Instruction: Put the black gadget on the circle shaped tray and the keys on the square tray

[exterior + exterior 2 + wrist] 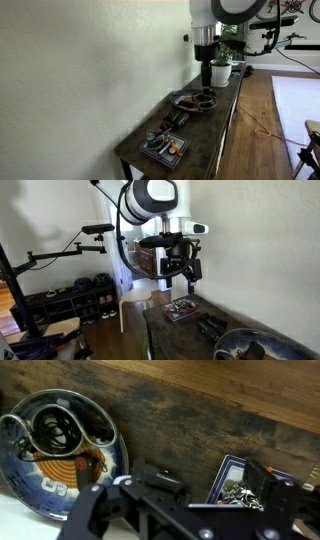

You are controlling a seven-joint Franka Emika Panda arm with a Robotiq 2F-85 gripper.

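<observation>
The black gadget [160,482] lies on the dark wooden table between the two trays; it also shows in both exterior views [174,120] [210,328]. The circle shaped tray [118,455] [182,99] [232,338] holds a coiled black cable and small bits. The square tray [222,468] [150,148] [183,310] holds the keys [238,495], a silvery cluster. My gripper [190,510] [204,80] [180,275] hangs well above the table, over the space between the gadget and the square tray, with its jaws open and empty.
An orange item [173,147] lies in the square tray beside the keys. A white plant pot [221,72] stands at the table's far end. The wall runs along one long side of the table [200,410]; the other side drops to the floor.
</observation>
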